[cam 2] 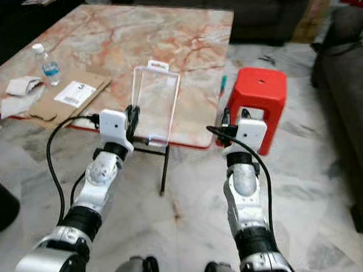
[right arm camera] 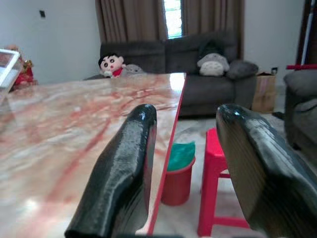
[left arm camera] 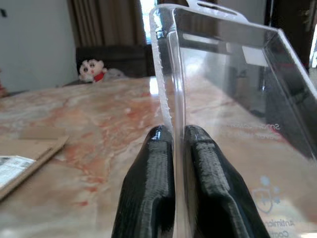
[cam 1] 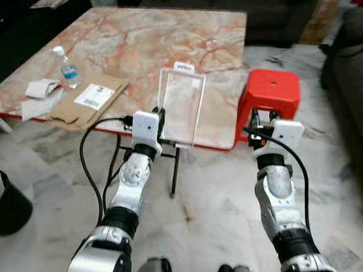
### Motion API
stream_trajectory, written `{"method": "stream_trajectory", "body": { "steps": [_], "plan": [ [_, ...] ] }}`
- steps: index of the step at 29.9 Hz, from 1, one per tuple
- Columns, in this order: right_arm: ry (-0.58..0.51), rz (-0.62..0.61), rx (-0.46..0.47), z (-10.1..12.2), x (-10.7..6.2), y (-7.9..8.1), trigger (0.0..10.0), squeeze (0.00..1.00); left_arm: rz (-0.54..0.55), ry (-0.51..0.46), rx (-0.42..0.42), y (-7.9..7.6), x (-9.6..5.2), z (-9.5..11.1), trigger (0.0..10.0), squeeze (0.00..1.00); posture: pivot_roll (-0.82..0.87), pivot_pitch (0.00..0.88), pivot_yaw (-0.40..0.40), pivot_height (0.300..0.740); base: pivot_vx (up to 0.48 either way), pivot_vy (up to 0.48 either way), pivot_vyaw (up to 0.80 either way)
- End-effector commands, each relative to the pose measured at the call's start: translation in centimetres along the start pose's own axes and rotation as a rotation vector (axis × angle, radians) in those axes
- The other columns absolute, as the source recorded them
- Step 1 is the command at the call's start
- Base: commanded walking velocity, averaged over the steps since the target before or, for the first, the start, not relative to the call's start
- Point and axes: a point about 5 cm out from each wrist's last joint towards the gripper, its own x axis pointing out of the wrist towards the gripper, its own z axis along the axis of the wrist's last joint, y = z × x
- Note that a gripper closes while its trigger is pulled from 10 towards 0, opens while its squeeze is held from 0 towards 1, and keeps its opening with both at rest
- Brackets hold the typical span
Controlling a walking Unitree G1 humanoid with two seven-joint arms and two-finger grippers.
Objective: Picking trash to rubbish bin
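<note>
1. Right now the left gripper (cam 1: 161,122) is at the near edge of the table (cam 1: 135,47). Its two black fingers (left arm camera: 148,188) are pinched tight on the edge of the clear plastic pack (cam 1: 181,109). The pack stands up tall over the table edge.
2. On the right, the right gripper (cam 1: 262,117) hangs near the red stool (cam 1: 270,90). Fingers are wide apart w/ nothing in them.
3. Far off, past the stool, sits a red bin (right arm camera: 178,173) w/ a green bag in it, by the table's right side. Looks like that is where the trash goes.
4. Next bit, I think: carry the pack over to the bin. Keep the pinch tight, bc the plastic is thin and slick and could slip or bend. Move slow, hold it up, don't bump the table or stool.
5. More trash waits at the table's left: small bottle (cam 1: 69,70), white paper (cam 1: 42,88), flat cardboard (cam 1: 86,101).
</note>
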Motion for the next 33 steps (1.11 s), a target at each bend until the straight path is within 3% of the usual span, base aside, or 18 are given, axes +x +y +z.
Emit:
{"method": "stream_trajectory", "body": {
  "steps": [1,25,33],
  "plan": [
    [-0.003,0.004,-0.001,0.2,0.2,0.1,10.0,0.0,0.007,-0.001,-0.015,0.1,-0.1,0.0,10.0,0.0,0.1,0.131,0.017,0.74,-0.251,0.0,0.0],
    [0.029,0.011,-0.008,-0.5,-0.1,0.0,10.0,0.0,0.014,0.011,-0.016,0.3,-0.1,-0.1,10.0,0.0,0.1,0.135,0.013,0.74,-0.235,0.0,0.0],
    [0.179,0.038,-0.003,-3.3,-1.2,-0.4,10.0,0.0,-0.064,0.202,-0.026,0.9,-1.2,-3.0,10.0,0.0,0.1,0.137,0.011,0.74,0.0,0.0,0.0]
  ]
}}
